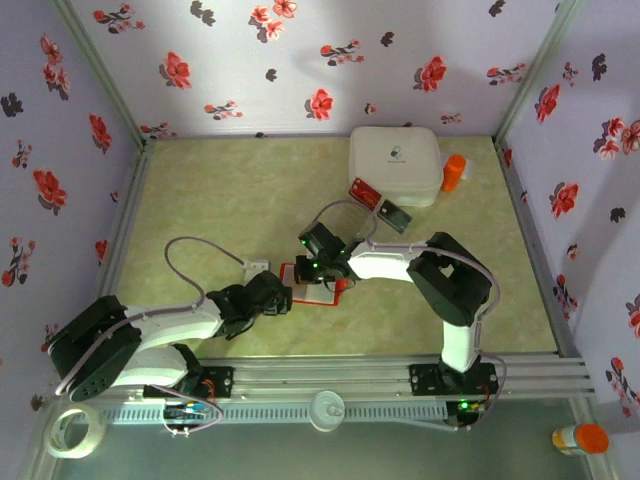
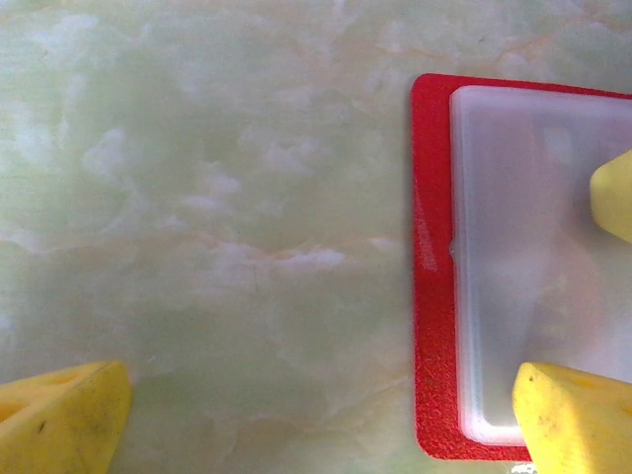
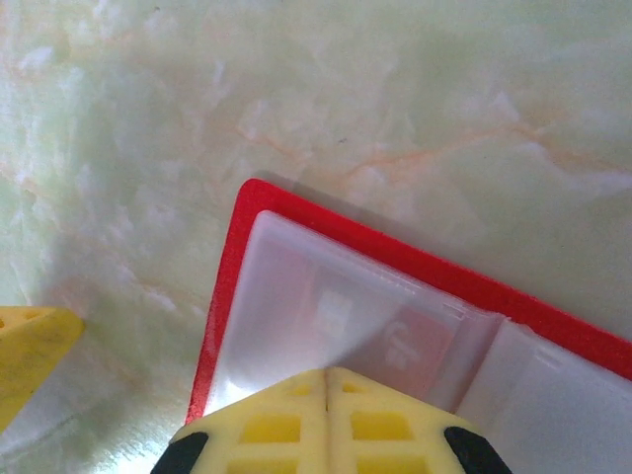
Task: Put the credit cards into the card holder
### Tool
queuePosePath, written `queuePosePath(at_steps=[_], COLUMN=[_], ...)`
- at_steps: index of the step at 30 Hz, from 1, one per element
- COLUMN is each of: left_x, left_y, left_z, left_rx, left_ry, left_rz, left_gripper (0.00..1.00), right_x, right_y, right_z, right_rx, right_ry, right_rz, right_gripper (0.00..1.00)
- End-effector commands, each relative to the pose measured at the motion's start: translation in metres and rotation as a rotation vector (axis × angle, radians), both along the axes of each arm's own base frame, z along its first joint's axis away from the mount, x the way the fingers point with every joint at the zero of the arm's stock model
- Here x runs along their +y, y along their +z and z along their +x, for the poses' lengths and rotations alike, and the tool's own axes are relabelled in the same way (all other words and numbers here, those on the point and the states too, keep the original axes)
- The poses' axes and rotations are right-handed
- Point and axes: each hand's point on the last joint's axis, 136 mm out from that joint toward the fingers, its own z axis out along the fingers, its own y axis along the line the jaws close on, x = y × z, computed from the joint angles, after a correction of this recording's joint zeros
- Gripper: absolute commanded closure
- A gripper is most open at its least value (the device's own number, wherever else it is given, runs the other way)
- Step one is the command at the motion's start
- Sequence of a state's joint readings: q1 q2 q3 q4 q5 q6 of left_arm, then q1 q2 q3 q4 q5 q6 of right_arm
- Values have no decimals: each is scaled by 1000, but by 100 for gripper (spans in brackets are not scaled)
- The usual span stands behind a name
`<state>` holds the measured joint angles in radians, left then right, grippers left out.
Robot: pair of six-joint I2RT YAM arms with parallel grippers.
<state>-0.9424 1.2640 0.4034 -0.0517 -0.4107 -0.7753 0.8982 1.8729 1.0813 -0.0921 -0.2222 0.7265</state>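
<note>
left gripper (image 1: 283, 297) low on the table (image 1: 230, 200), at the card holder's left edge, jaws released and spread wide, nothing between them; in its wrist view we see one finger over bare table, the other over the holder's corner. card holder (image 1: 318, 284) lies open and flat mid-table, pale pockets up. right gripper (image 1: 322, 268) sits over it, jaws clenched together, tips at a pale pocket; contact we can't tell. further right and back, two credit cards (image 1: 365, 192), one red, one dark, lie just in front of the white box (image 1: 395, 160)
</note>
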Motion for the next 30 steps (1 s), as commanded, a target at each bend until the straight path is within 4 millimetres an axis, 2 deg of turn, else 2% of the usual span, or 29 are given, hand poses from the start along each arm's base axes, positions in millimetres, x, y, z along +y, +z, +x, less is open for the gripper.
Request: queuePosePath(at_steps=[1, 4, 7, 10, 13, 17, 30], left_x=[6, 8, 9, 9, 10, 11, 12], left_y=[-5, -7, -7, -7, -9, -9, -7], left_z=[2, 1, 0, 0, -1, -1, -2], left_rx=[-5, -2, -3, -2, 0, 0, -8], left_ry=[24, 28, 32, 34, 35, 36, 42], left_rz=[17, 17, 13, 11, 12, 12, -2], left_gripper=[0, 0, 0, 0, 0, 0, 0], right_x=[1, -20, -57, -88, -108, -118, -127], right_y=[50, 78, 95, 104, 104, 103, 82], right_z=[11, 30, 52, 70, 83, 97, 129], right_rx=[-68, -132, -186, -236, -260, -287, -311], right_ry=[23, -6, -59, -75, -49, 11, 94], right_rz=[40, 7, -88, -215, -342, -485, -732], right_gripper=[97, 90, 79, 73, 71, 70, 73])
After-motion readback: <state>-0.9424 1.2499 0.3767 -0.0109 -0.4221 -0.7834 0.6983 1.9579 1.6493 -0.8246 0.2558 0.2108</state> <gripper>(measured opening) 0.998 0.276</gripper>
